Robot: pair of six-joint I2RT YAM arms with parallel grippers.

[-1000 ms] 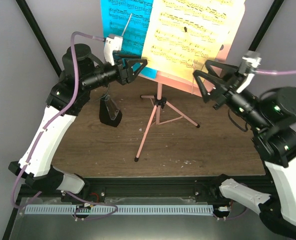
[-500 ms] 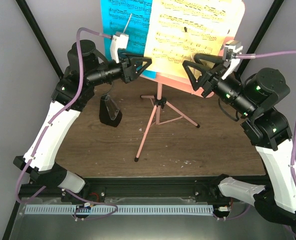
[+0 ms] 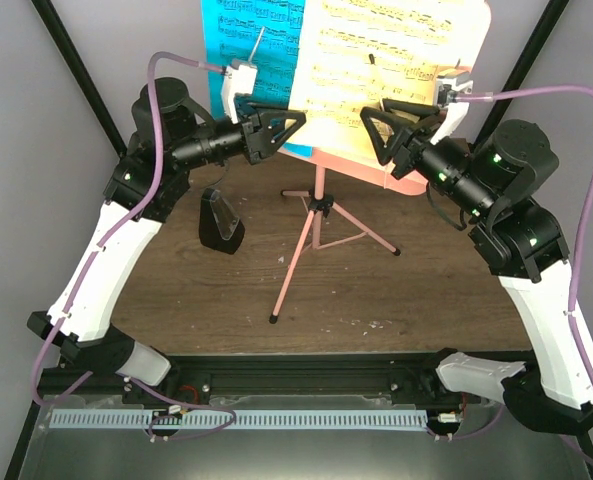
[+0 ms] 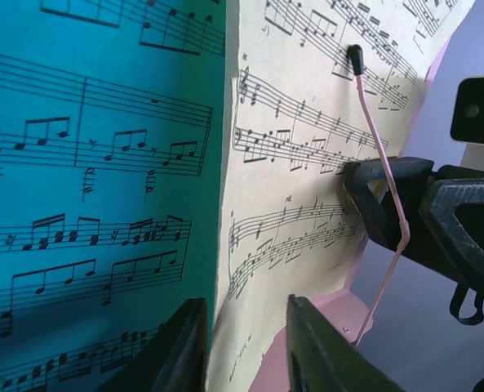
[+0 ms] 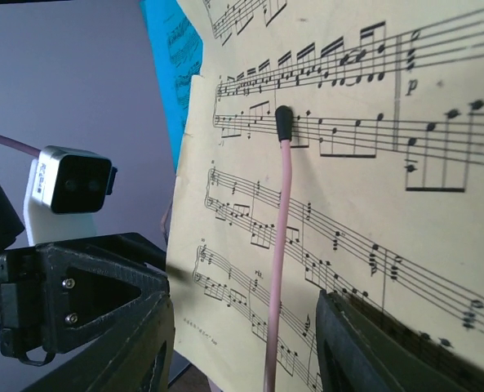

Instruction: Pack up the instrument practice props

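Got both arms up off the near-edge bases by the slotted rail, elbows out, forearms swung inward, roughly level at desk height. Seeing left gripper with jaws apart. In its wrist view, lower left corner of the pale-yellow page sits between them, right at the seam with the cyan page; no pinch visible. Same on right gripper: jaws wide, fronting the yellow sheet's lower right, pink retaining wire between them, nothing clamped. On the wooden table: black metronome upright, left of the pink music stand, apart from its tripod feet. Behind: grey wall, black frame posts.
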